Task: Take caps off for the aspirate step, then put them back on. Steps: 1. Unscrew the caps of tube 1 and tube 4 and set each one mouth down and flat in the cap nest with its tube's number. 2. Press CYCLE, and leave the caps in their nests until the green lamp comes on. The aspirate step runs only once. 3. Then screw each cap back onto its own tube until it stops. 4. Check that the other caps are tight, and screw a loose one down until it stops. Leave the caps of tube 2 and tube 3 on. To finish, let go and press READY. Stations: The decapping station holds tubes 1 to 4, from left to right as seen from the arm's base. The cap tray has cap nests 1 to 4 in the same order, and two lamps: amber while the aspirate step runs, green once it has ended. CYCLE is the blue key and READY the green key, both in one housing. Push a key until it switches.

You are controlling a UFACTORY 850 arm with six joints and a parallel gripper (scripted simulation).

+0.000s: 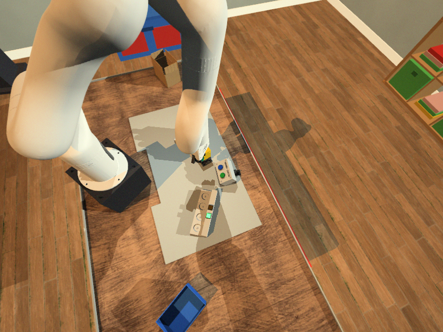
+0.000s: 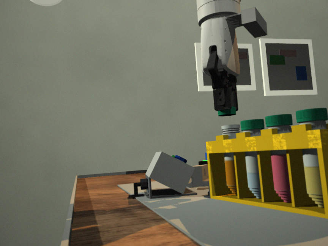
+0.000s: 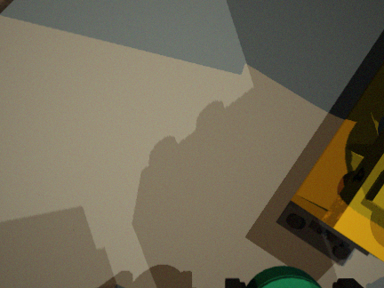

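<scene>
Green cap, mouth down, gripped by the fingers, which stand partly open on its width. Tube 4, uncapped and upright in the yellow decapping station, at the end nearest the key housing. Its threaded mouth lies below the cap, apart and slightly right in the exterior view; likely next, centring over the upright tube axis before lowering.
</scene>
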